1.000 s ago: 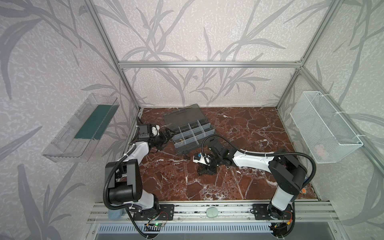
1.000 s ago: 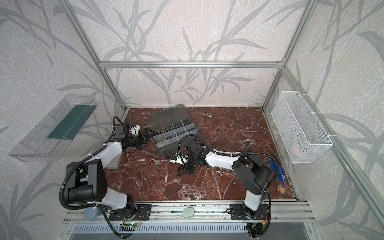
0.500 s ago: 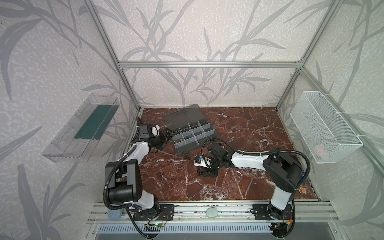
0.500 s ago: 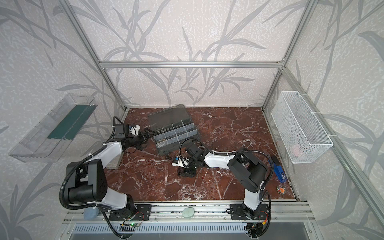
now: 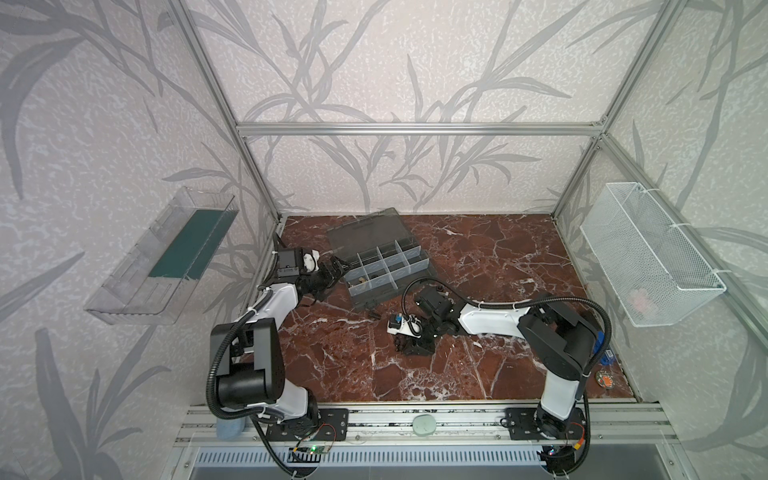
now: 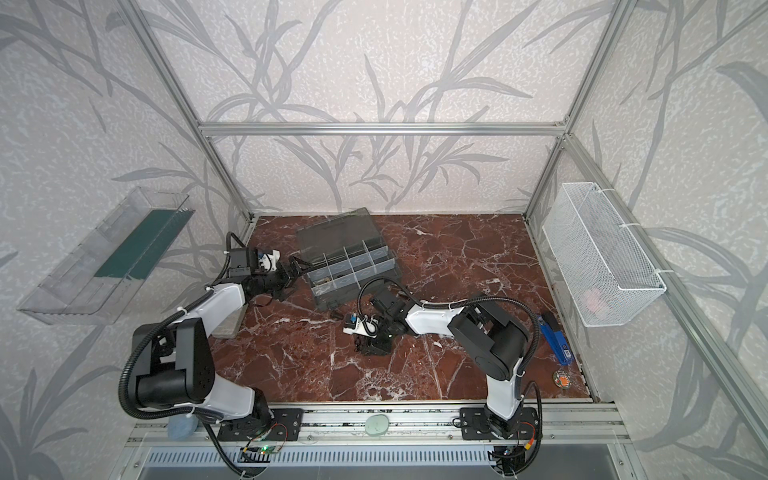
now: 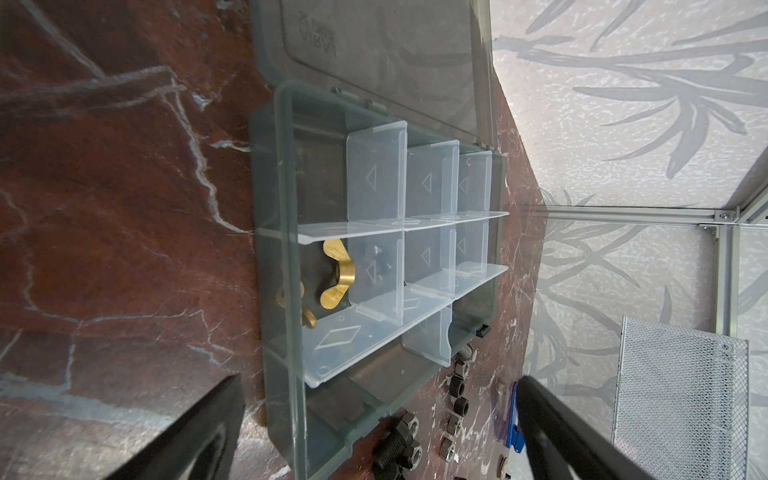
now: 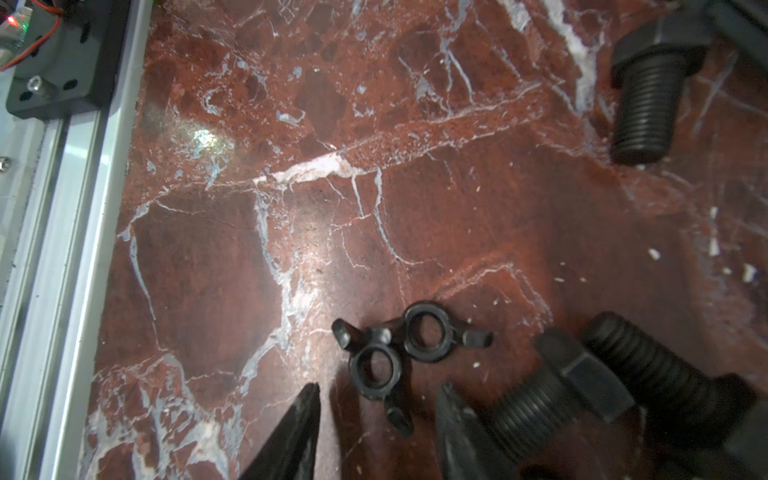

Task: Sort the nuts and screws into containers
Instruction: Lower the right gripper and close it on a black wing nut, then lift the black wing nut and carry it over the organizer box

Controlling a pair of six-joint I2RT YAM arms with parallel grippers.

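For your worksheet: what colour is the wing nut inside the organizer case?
Brass-gold wing nut, best seen in left wrist view.

Behind the case (image 5: 376,296), the lid (image 5: 365,232) lies folded back, covering the floor (image 5: 498,257) up to the back wall (image 5: 415,187). Left of the case, the left gripper (image 5: 340,266), jaws spread wide, occupies the gap to the side wall (image 5: 241,257). In front of the case, loose nuts (image 7: 457,388) and screws (image 8: 648,95) litter the floor; the right gripper (image 8: 378,397) sits low among them. Right of the case, the floor is bare. Above the case, access is unobstructed; dividers (image 7: 376,178) wall off the cells (image 7: 320,183).
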